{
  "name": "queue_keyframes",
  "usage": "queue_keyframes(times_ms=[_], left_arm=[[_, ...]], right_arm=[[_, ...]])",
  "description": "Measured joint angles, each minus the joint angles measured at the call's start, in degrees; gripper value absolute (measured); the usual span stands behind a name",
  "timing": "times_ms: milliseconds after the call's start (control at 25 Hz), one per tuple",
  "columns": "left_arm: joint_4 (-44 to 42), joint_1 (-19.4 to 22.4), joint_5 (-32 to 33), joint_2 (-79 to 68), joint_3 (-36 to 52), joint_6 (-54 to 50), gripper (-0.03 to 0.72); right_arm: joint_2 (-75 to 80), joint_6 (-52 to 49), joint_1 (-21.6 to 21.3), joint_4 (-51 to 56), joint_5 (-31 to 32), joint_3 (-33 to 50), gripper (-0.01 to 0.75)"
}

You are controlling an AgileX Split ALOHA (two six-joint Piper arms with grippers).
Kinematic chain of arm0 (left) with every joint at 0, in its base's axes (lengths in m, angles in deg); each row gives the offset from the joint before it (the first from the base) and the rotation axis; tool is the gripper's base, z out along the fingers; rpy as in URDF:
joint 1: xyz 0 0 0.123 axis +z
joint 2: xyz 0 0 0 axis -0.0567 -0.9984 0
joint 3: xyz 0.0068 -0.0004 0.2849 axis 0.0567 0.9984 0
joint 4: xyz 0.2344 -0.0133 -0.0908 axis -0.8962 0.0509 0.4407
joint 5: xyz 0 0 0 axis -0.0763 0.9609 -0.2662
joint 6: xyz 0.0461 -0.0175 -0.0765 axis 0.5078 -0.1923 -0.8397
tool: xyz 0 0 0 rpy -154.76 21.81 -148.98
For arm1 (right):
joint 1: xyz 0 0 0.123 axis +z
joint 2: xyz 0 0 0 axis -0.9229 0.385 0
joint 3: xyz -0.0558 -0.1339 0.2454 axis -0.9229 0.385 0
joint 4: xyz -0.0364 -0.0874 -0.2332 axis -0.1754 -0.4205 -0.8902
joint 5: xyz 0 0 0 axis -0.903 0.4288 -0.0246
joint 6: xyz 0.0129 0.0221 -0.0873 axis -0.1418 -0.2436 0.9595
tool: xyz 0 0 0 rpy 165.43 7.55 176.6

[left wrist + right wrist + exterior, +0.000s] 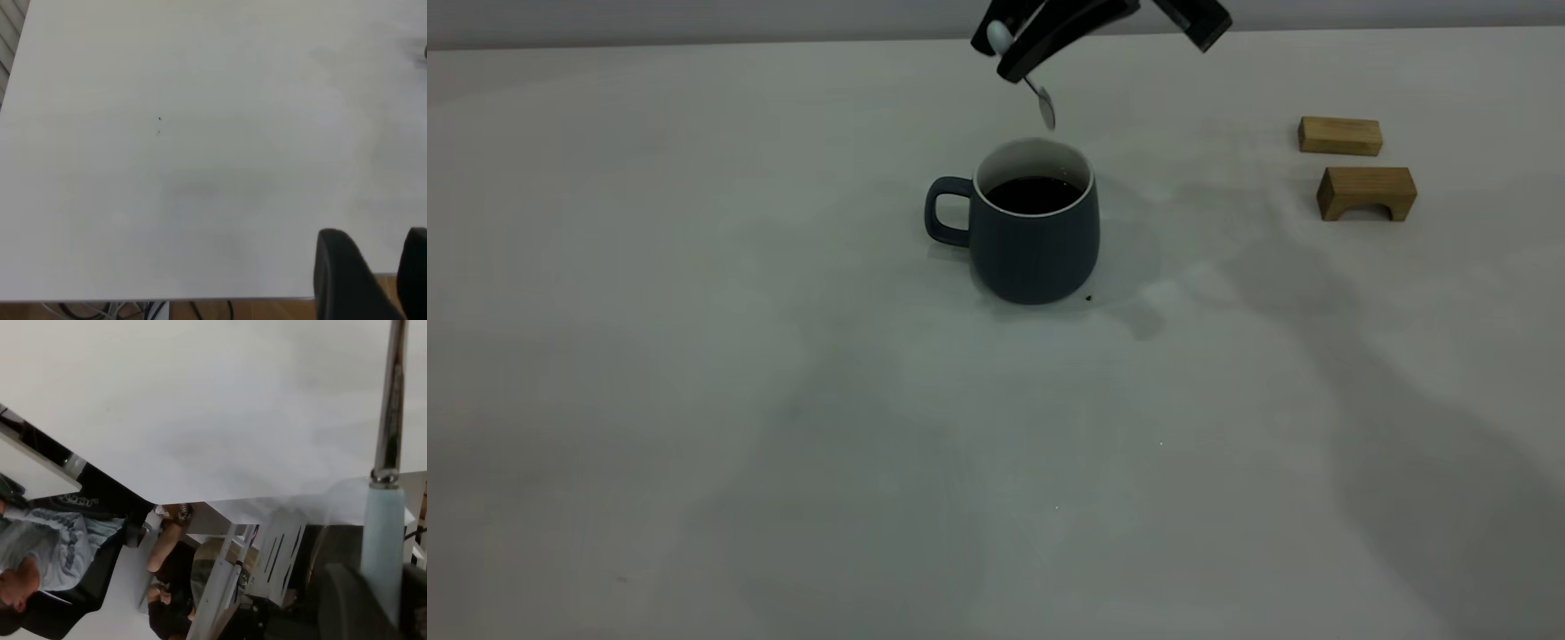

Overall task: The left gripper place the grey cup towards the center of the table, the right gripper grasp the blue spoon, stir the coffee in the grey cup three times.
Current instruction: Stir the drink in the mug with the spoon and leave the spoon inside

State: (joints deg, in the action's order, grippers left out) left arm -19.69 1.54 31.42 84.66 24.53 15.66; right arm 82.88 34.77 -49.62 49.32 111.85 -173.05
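Note:
The grey cup (pixel 1034 240) stands upright near the middle of the table (pixel 694 400), its handle pointing to the left of the exterior view. Dark coffee (pixel 1034 193) fills it. My right gripper (pixel 1014 53) hangs just above and behind the cup, shut on the blue spoon (pixel 1047 108). The spoon's metal bowl hangs a little above the cup's far rim, clear of the coffee. In the right wrist view the pale blue handle (pixel 383 540) runs into my right gripper (pixel 393 600). My left gripper (pixel 373 233) is open and empty over bare table near an edge, out of the exterior view.
Two tan wooden blocks (pixel 1340 136) (pixel 1367 192) lie at the right, well away from the cup. A small dark speck (pixel 1089 298) sits by the cup's base. Beyond the table's edge the right wrist view shows a seated person (pixel 40 547) and furniture.

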Motion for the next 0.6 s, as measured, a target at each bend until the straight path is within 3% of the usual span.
queue_keyframes(times_ms=[320, 600], left_arm=[[0.0, 0.0, 0.0, 0.0, 0.0, 0.0, 0.276], [0.0, 0.0, 0.0, 0.0, 0.0, 0.0, 0.276]], right_arm=[[3.6, -2.9, 0.0, 1.3, -0.1, 0.0, 0.135], [8.0, -1.7, -1.2, 8.6, -0.3, -0.2, 0.135]])
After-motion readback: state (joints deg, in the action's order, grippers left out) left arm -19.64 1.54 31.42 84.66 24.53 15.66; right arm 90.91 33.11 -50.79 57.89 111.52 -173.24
